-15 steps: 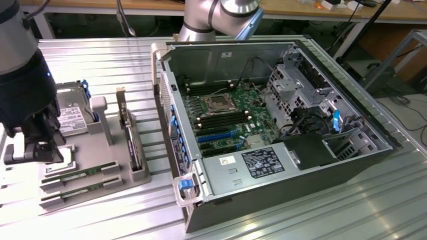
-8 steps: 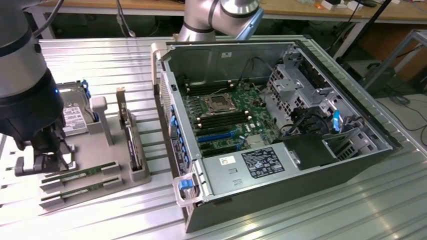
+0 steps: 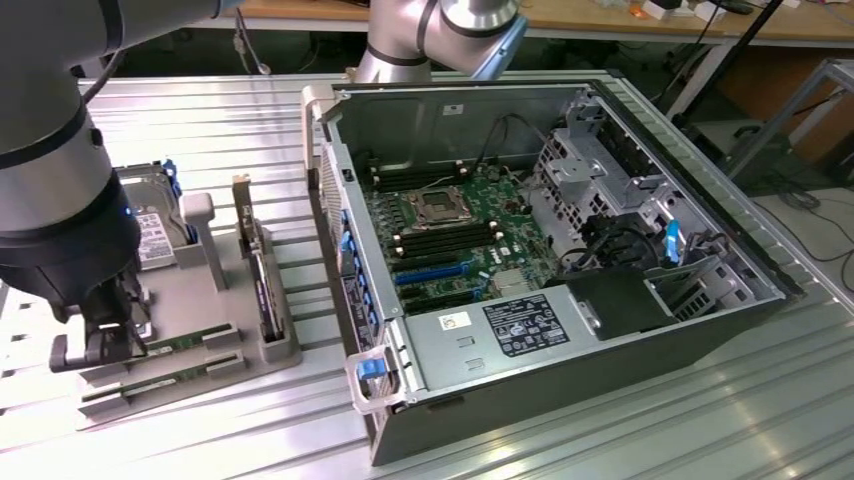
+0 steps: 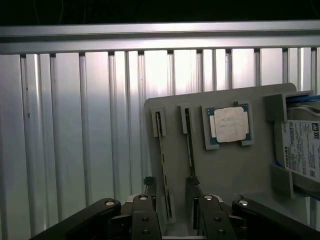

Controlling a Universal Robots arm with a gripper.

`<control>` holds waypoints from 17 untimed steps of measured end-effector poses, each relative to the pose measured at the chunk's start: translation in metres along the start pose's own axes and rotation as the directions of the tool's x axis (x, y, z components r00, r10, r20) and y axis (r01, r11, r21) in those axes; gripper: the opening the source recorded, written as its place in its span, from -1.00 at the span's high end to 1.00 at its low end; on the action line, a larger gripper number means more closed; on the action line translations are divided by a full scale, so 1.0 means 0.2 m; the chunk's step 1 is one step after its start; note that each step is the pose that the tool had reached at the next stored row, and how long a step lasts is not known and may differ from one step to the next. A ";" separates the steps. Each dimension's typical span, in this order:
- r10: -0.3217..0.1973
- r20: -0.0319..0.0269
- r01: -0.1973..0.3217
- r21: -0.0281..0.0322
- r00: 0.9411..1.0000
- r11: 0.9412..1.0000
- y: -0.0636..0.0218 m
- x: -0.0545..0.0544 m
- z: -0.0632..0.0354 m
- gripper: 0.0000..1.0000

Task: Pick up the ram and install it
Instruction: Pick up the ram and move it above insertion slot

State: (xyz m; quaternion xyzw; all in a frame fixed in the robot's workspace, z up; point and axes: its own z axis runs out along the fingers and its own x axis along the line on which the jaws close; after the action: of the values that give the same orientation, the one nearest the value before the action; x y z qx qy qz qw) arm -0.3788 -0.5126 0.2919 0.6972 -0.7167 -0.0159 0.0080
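Note:
Two ram sticks stand on edge in slots of a grey holder tray [image 4: 225, 170]: one ram stick [image 4: 163, 165] and a second one [image 4: 190, 150] beside it. My gripper [image 4: 176, 220] hangs open just above their near ends, and the first stick runs into the gap between the fingers [image 4: 145, 220]. In the exterior view the gripper [image 3: 104, 340] is low over the tray's front corner, where the green edges of the ram [image 3: 187, 347] show. The open computer case [image 3: 561, 250] lies at the exterior view's right, with black memory slots [image 3: 434, 240] on its motherboard.
The tray also carries a square silver processor [image 4: 229, 124], a hard drive [image 4: 302, 150] and an upright expansion card [image 3: 260, 290]. The tray lies on a ribbed metal table [image 4: 75, 140]. The case's raised wall [image 3: 350, 300] stands between the tray and the motherboard.

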 end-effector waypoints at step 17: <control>-0.021 -0.001 0.021 -0.007 1.000 1.000 -0.021 0.02 0.218 0.25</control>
State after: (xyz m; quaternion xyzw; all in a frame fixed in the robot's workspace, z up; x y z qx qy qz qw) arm -0.3761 -0.5170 0.2482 0.7045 -0.7094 -0.0180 0.0106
